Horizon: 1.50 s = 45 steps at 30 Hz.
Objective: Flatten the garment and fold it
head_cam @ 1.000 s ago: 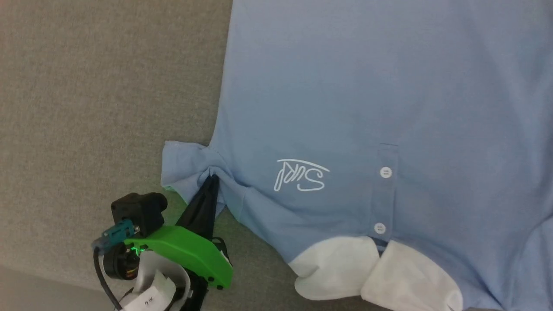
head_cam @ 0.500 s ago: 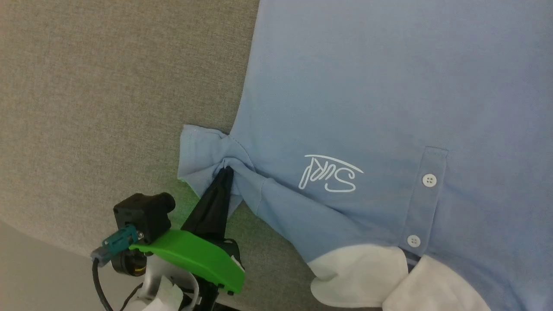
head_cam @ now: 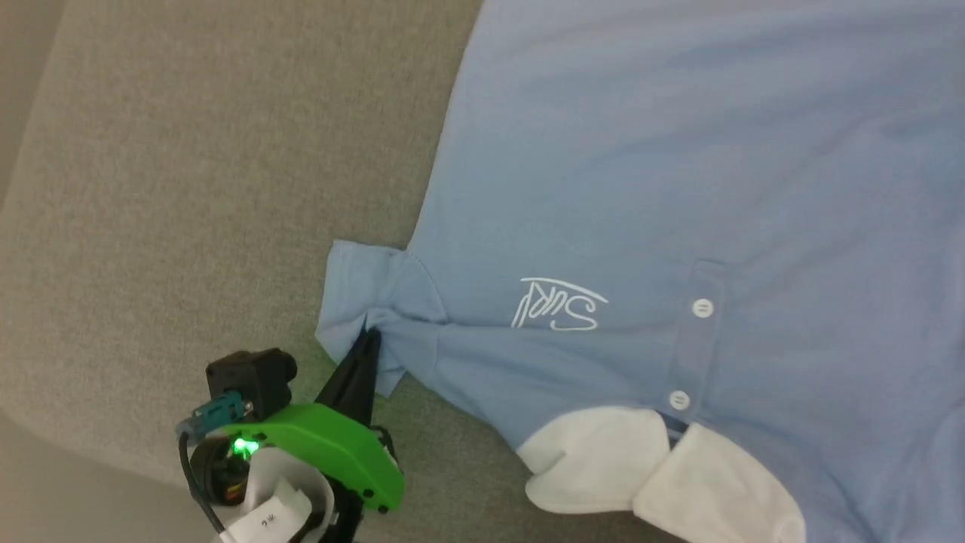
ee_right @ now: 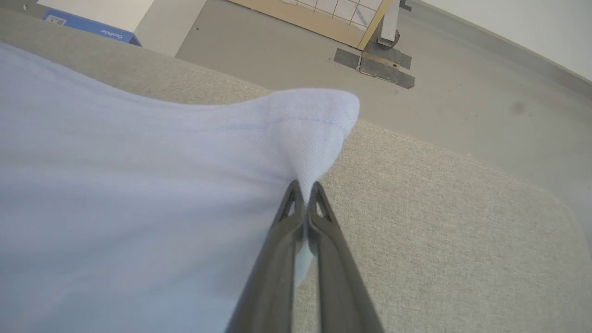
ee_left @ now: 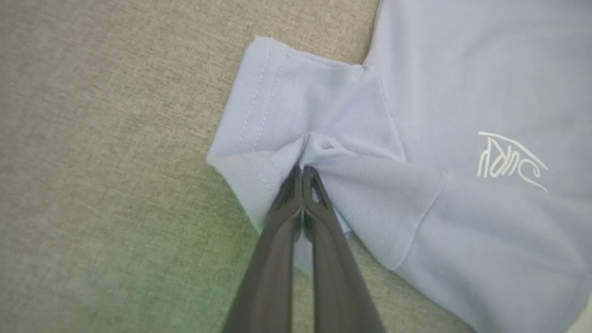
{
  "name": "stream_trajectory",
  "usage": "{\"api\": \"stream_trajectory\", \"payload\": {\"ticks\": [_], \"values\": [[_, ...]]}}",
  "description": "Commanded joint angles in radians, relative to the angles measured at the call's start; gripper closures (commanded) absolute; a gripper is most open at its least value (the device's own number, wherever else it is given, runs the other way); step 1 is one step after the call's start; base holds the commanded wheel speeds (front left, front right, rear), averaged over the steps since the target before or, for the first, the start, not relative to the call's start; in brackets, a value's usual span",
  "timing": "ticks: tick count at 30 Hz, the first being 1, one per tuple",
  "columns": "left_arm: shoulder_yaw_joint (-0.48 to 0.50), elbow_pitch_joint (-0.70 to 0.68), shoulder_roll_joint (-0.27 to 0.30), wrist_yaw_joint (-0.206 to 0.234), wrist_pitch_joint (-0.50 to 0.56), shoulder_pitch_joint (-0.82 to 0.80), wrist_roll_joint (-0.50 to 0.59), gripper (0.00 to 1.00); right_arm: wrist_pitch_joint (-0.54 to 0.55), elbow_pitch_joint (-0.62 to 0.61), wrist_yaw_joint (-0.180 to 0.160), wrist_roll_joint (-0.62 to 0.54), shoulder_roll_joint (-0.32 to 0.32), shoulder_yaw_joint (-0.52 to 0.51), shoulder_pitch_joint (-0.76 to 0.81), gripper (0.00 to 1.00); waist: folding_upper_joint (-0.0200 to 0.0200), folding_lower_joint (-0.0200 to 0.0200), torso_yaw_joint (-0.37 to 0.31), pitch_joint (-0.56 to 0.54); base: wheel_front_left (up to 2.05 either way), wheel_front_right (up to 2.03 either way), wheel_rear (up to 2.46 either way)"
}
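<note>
Now: garment (head_cam: 678, 188) spread on bench (head_cam: 188, 188), collar (head_cam: 595, 460) toward near edge. Left pincer (head_cam: 369, 339) clamped on sleeve (head_cam: 362, 286), right pincer (ee_right: 305, 187) on a raised fold. Sleeve still puckered at the left pincer; flattening under way.

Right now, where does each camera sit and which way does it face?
Head view: on the head, looking down at the garment on grey cloth; left gripper lower left.
Left wrist view: on the left wrist, looking along that gripper, shut on the sleeve.
Right wrist view: on the right wrist, looking along the right gripper, shut on the garment; floor beyond.
Head and left wrist views share the script logo and pinched sleeve.
</note>
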Motion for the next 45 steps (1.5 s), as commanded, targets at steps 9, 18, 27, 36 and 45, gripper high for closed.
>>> {"api": "stream_trajectory", "payload": {"ticks": [9,18,27,36,45], "values": [[0.038,0.081,0.025,0.006,-0.004,0.083,-0.042,1.0,0.032,-0.271,-0.002,0.175,0.061,-0.146,0.525,1.0,-0.0001,-0.0001,-0.206,-0.325,0.0,0.0,0.0],[0.054,0.106,0.04,0.012,-0.005,0.124,-0.057,1.0,0.039,-0.371,-0.002,0.215,0.308,-0.167,0.949,1.0,-0.0001,-0.0001,-0.266,-0.394,0.0,0.0,0.0],[0.054,0.13,0.046,0.012,-0.005,0.144,-0.066,1.0,-0.047,-0.303,-0.002,0.302,0.414,-0.096,1.083,0.0,-0.0001,-0.0001,-0.28,-0.424,0.0,0.0,0.0],[0.055,0.125,0.053,0.019,-0.007,0.142,-0.062,1.0,-0.405,-0.359,-0.002,0.353,0.308,-0.046,0.848,0.0,-0.0001,-0.0001,-0.249,-0.405,0.0,0.0,0.0],[0.034,0.12,0.041,0.011,-0.008,0.093,-0.055,1.0,-0.451,-0.134,-0.002,0.233,0.267,0.16,0.459,0.0,-0.0001,-0.0001,-0.157,-0.289,0.0,0.0,0.0]]}}
